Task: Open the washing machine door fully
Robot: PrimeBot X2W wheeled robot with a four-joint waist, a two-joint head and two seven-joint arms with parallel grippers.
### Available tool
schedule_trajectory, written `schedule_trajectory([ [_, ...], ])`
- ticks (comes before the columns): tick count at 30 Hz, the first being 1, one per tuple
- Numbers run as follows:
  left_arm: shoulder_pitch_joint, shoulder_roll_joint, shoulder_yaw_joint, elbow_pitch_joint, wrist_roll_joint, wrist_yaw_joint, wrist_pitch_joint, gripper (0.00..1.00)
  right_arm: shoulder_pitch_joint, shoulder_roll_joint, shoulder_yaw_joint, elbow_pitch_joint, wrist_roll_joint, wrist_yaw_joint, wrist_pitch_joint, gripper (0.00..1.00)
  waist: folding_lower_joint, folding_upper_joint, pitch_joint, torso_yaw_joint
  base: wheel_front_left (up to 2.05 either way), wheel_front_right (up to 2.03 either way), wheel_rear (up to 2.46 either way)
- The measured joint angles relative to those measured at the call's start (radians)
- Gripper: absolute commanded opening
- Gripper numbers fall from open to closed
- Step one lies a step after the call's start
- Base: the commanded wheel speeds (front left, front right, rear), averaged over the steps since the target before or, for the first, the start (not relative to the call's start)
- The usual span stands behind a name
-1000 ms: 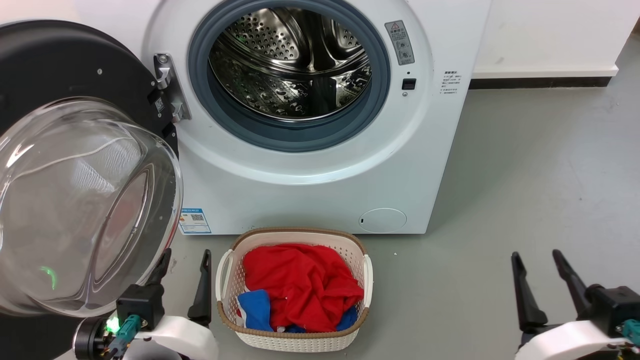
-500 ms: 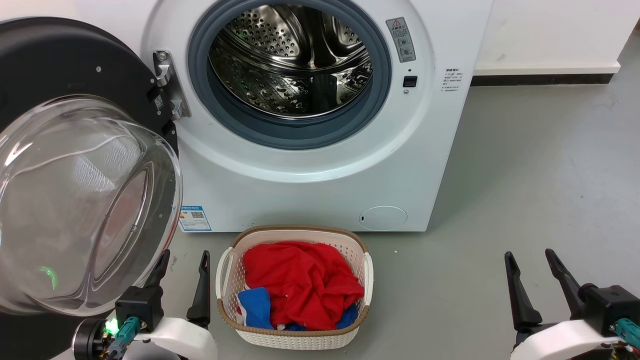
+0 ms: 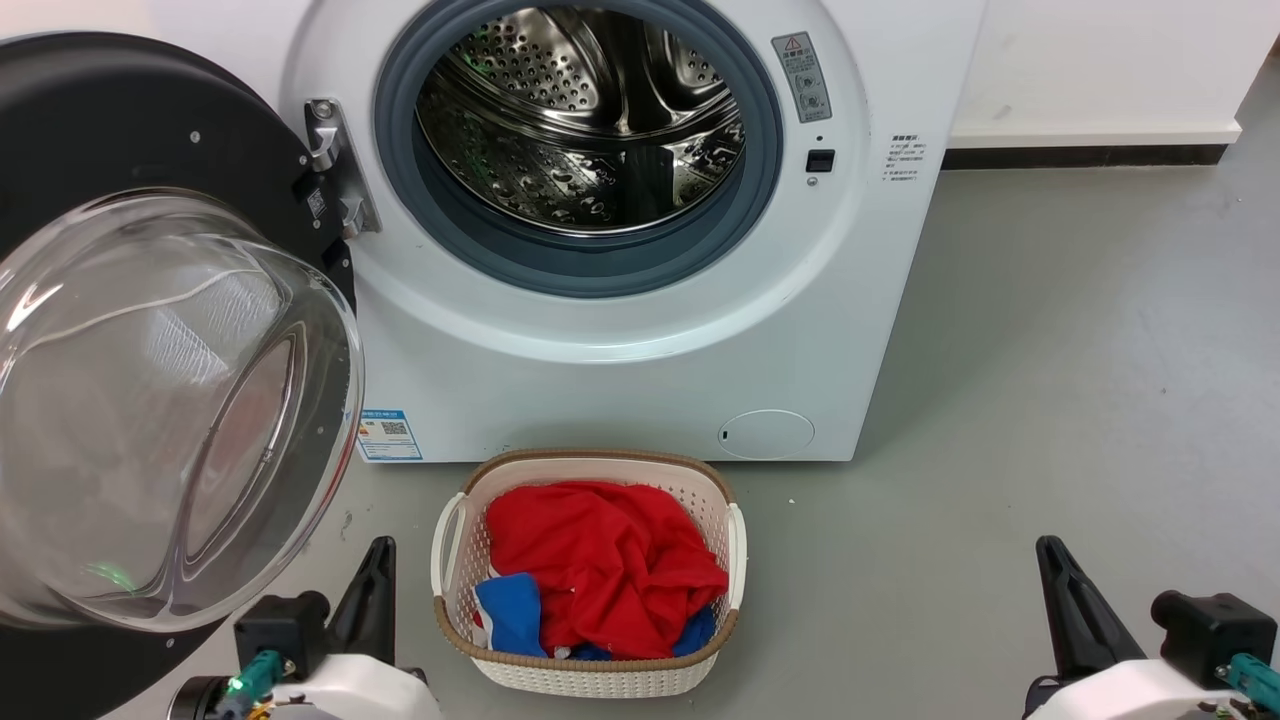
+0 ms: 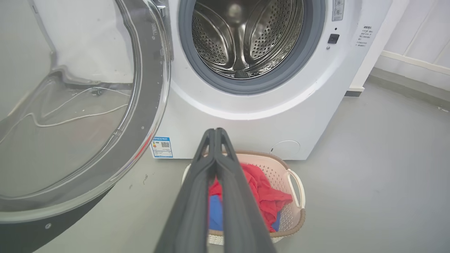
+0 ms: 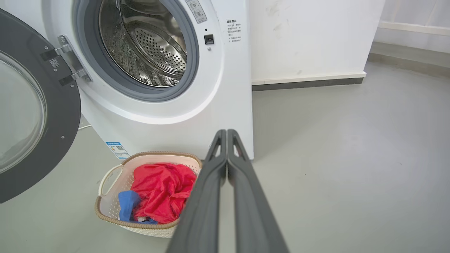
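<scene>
Left wrist view gives the nearest reading: the left gripper (image 4: pixel 214 135) is seen with its two long dark fingers pressed together along their length, nothing held between them, and is kept low over the smooth grey floor (image 4: pixel 369 175). The right gripper (image 5: pixel 227 135) is likewise closed on nothing, well apart from the other, over bare floor. Neither is seen touching anything; the posture is judged to be one of rest, since no hold is needed on a door already swung out.

Just beside the left gripper, the large round glossy black washing machine door (image 3: pixel 170 400) with its clear domed glass window is hung from a bright metal hinge (image 3: pixel 335 165) at the robot's left of the white machine (image 3: pixel 620 380). It is turned well away from the front panel, dome towards the robot, so that the grey rubber-ringed steel drum opening (image 3: pixel 590 130) is left wholly uncovered.

A white perforated plastic basket (image 3: pixel 590 685) with a brown woven rim is set on the floor just before the machine, and a crumpled red garment (image 3: pixel 600 570) and a blue cloth (image 3: pixel 510 615) are held in it, presumably for loading. The task is judged done or nearly so; whether more swing is allowed by the hinge cannot be told.
</scene>
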Motion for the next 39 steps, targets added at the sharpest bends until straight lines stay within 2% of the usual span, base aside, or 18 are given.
schedule_trajectory([
  [19, -0.009, -0.067, 0.116, 0.016, -0.277, -0.087, 0.082, 0.00, -0.047, 0.000, -0.011, 0.060, 0.362, 0.000, 0.030, 0.00, 0.0000, 0.0000, 0.004, -0.001, 0.00, 0.00, 0.00],
  [39, -0.024, -0.128, 0.216, 0.024, -0.507, -0.160, 0.153, 0.00, -0.098, -0.001, -0.024, 0.110, 0.665, 0.000, 0.057, 0.00, 0.0000, 0.0000, 0.008, -0.001, 0.00, 0.00, 0.00],
])
